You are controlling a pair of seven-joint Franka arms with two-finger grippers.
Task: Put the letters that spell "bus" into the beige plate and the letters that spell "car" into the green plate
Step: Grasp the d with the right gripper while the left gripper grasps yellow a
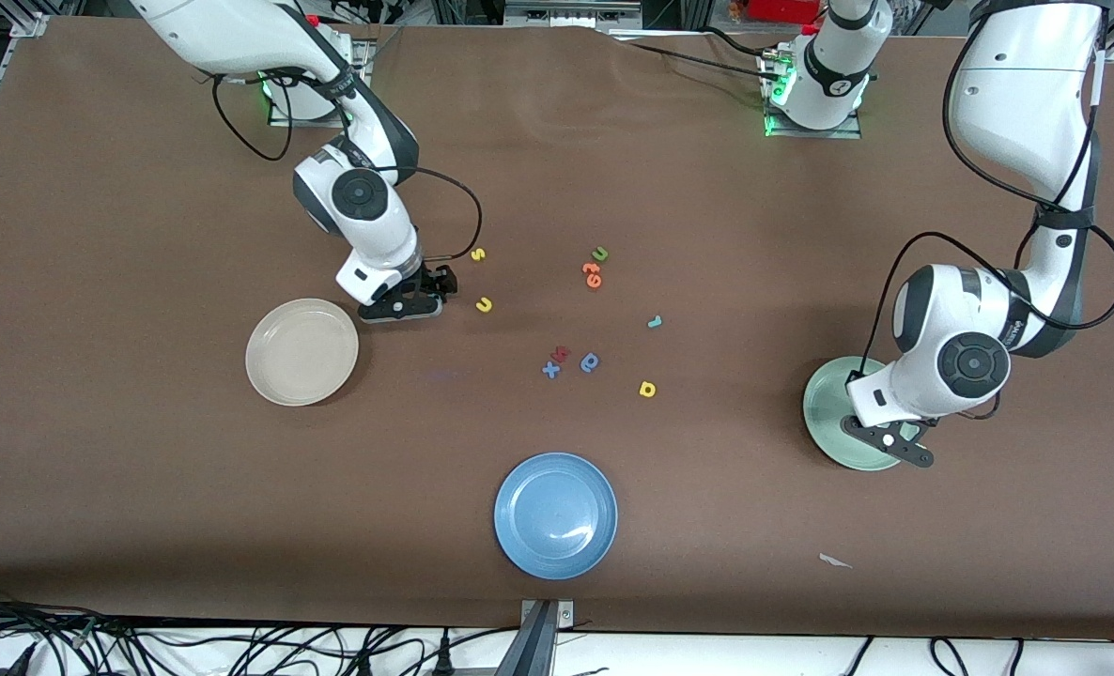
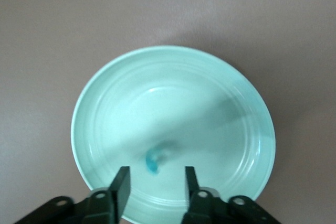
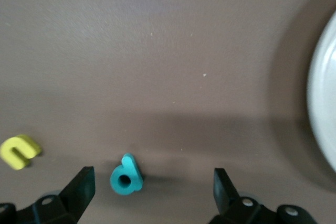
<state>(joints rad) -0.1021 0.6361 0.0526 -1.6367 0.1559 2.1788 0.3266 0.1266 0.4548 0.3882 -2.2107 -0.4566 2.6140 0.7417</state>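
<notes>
My left gripper [image 1: 888, 441] [image 2: 155, 187] hangs open over the green plate [image 1: 825, 404] [image 2: 105, 108]. A blurred teal c [image 2: 154, 162] shows in that plate below the fingers, free of them. My right gripper [image 1: 416, 299] [image 3: 152, 187] is low and open beside the beige plate [image 1: 301, 352] [image 3: 323, 103]. A teal b [image 3: 126, 177] lies on the table between its fingers, closer to one of them. The yellow u [image 1: 484, 304] [image 3: 20, 150] and yellow s [image 1: 478, 253] lie close by. The teal r [image 1: 654, 322] and yellow a [image 1: 647, 389] lie mid-table.
A green u [image 1: 599, 253] and orange letters [image 1: 592, 274] lie mid-table. A blue round letter [image 1: 590, 361], a blue x [image 1: 550, 370] and a red letter [image 1: 560, 354] lie there too. A blue plate [image 1: 555, 514] sits near the front edge, and a paper scrap [image 1: 835, 560] lies nearer the left arm's end.
</notes>
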